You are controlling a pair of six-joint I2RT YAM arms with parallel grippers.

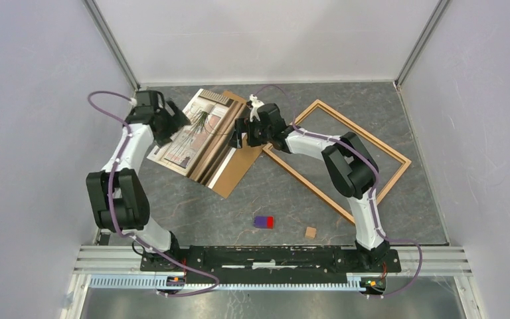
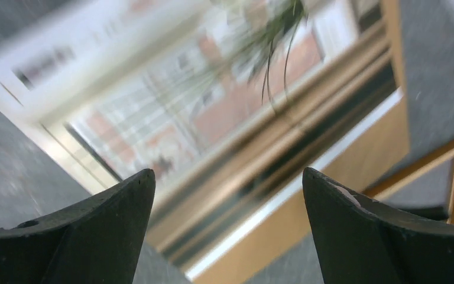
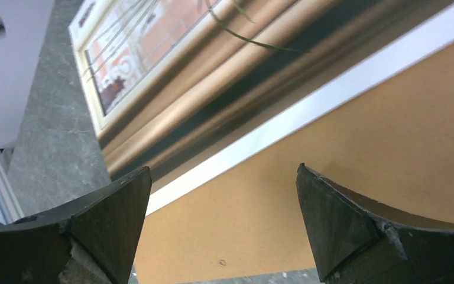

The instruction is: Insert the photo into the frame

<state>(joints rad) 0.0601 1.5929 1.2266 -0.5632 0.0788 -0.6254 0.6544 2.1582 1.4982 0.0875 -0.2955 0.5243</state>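
Both your hands are spread wide apart, gripping nothing: left hand [image 2: 227,177] and right hand [image 3: 224,174] hover over the photo [image 1: 196,133], with the frame [image 1: 378,142] further right on the surface [image 1: 206,212].

You've got the photo [image 1: 196,136] lying flat and skewed at the left of the desk [image 1: 192,212]: glossy, face up, window, brown curtains, plant, white edge. The frame [image 1: 345,119], thin light wood, lies flat, angled and empty, just to its right.

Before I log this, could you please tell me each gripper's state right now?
Left gripper: open, holding nothing, over the photo.
Right gripper: open, holding nothing, over the backing board.
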